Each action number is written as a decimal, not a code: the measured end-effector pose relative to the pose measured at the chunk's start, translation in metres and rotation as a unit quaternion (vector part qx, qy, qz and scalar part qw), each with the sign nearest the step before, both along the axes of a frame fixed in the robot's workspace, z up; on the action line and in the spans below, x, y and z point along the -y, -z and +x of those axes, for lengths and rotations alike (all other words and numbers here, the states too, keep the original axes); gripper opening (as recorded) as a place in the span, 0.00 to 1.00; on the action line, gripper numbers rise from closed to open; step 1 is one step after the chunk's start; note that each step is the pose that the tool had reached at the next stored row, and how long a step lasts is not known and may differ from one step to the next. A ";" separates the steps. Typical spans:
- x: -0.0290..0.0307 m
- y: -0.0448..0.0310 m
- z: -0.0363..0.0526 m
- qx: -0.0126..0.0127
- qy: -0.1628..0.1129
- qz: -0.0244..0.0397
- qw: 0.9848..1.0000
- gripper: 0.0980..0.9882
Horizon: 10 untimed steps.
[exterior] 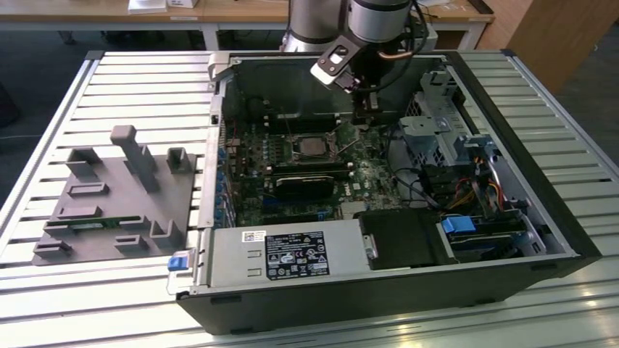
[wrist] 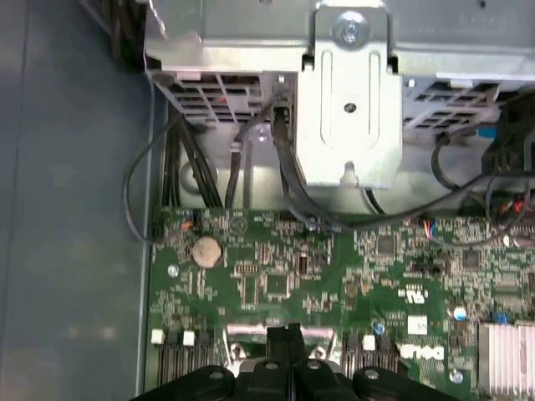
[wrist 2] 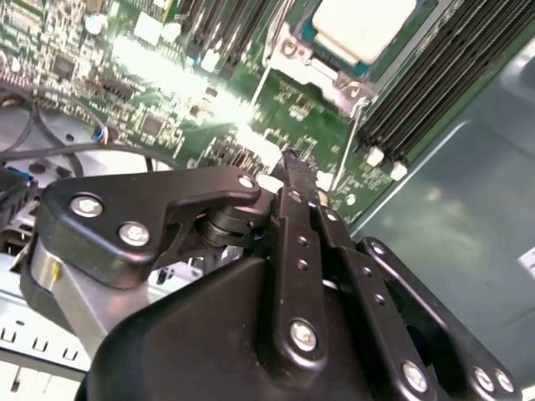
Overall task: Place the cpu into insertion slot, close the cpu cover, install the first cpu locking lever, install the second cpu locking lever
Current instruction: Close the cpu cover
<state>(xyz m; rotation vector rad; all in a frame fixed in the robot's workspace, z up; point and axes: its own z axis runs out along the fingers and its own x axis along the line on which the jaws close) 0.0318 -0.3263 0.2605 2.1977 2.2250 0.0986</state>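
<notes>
Middle of the frame in the exterior view, there's the cpu [exterior: 312, 147], lying flat in the insertion slot [exterior: 291, 147], silvery top facing up out of the open case [exterior: 338, 308]. It's square, so no long axis to call, edges squared up with the motherboard [exterior: 367, 174]. The gripper [exterior: 364, 119] hangs just to the upper right of the slot, tips down close to the board. In the second wrist view a thin locking lever [wrist 2: 345, 142] slants from the slot's corner toward the tips. Fingers [wrist: 276, 341] pressed together in both wrist views, nothing between them; whether they touch the lever I can't tell. The case rests on the slatted surface [exterior: 126, 87], a grey fixture [exterior: 116, 196] at the frame's left
</notes>
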 end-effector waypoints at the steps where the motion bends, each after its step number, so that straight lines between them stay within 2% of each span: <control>1: -0.0004 0.0004 0.0024 0.000 0.000 0.000 1.000 0.01; 6: -0.0019 0.0022 0.0134 -0.002 0.000 0.000 1.000 0.01; 10: -0.0032 0.0044 0.0189 -0.003 0.000 0.000 1.000 0.01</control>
